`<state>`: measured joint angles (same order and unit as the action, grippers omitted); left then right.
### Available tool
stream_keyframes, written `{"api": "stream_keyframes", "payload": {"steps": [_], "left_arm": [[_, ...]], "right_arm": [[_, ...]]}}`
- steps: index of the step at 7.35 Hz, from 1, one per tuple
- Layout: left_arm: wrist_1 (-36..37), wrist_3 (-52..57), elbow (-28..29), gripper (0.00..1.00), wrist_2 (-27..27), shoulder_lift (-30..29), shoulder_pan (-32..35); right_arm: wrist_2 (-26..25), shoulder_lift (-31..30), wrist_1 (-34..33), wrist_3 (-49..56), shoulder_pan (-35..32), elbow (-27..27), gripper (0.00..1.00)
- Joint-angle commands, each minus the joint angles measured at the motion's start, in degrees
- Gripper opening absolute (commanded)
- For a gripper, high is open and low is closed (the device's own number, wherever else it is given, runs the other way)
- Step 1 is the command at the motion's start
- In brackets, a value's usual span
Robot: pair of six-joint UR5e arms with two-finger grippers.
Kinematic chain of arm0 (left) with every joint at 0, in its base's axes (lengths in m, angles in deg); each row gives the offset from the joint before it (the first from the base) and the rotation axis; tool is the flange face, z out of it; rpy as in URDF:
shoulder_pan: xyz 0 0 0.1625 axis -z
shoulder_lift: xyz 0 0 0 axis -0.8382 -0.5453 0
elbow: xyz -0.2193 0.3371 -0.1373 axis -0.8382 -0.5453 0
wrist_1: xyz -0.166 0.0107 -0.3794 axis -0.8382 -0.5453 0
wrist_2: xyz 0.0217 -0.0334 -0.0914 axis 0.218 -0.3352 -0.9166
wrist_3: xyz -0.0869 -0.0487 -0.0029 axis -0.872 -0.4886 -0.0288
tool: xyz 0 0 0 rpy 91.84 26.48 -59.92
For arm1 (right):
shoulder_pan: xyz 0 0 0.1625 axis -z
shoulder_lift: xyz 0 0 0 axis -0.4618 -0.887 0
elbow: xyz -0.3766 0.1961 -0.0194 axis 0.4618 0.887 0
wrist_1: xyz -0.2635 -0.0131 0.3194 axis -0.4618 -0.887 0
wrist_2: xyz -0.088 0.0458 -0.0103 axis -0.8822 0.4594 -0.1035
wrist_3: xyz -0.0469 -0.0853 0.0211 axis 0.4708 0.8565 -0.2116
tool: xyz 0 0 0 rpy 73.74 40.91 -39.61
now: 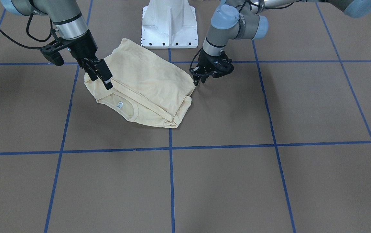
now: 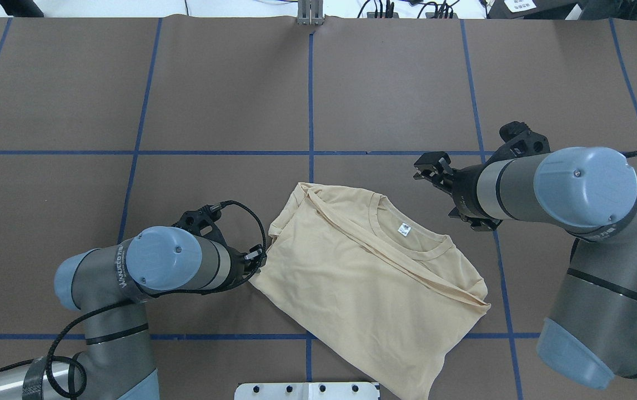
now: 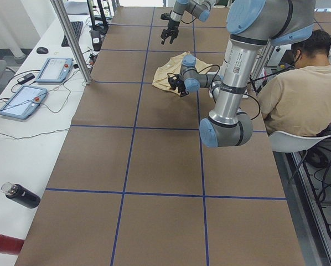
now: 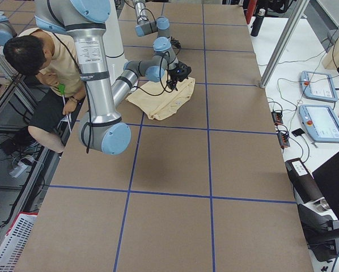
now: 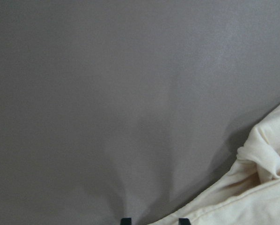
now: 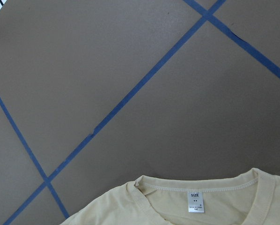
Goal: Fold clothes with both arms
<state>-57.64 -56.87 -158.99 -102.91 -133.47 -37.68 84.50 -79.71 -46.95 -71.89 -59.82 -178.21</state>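
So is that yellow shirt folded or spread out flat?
Folded. The T-shirt lies as a compact layered bundle, no sleeves sticking out, with doubled edges along one side; the collar tag shows on top.

- The T-shirt (image 2: 362, 283) is pale cream-yellow and lies flat, folded into a rough rectangle set at a slant between the two grippers. Its plain side faces up.
- Its ribbed neck (image 2: 407, 253) is uppermost, with the small white collar tag (image 2: 404, 228) showing inside it. A folded band of cloth runs diagonally across the shirt, beside the neck.
- The left arm (image 2: 168, 266) reaches low, and the left gripper (image 1: 197, 81) has its fingertips at the shirt's side edge. It is partly open, holding nothing; whether it is moving to grip cannot be judged.
- The right arm (image 2: 518, 186) holds the right gripper (image 1: 101, 80) raised by the collar end, fingers spread apart and empty.
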Motion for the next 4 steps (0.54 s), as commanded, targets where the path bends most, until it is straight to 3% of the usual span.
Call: {"api": "stream_keyframes", "payload": {"steps": [1, 2, 4], "left_arm": [[0.0, -0.1, 0.2, 0.19, 0.0, -0.8, -0.3], [0.0, -0.1, 0.3, 0.00, 0.0, -0.7, -0.5], [0.1, 0.1, -0.5, 0.00, 0.0, -0.6, -0.1]], "right_arm": [[0.1, 0.0, -0.1, 0.0, 0.0, 0.0, 1.00], [0.1, 0.0, -0.1, 0.0, 0.0, 0.1, 1.00], [0.1, 0.0, -0.1, 0.0, 0.0, 0.1, 1.00]]}}
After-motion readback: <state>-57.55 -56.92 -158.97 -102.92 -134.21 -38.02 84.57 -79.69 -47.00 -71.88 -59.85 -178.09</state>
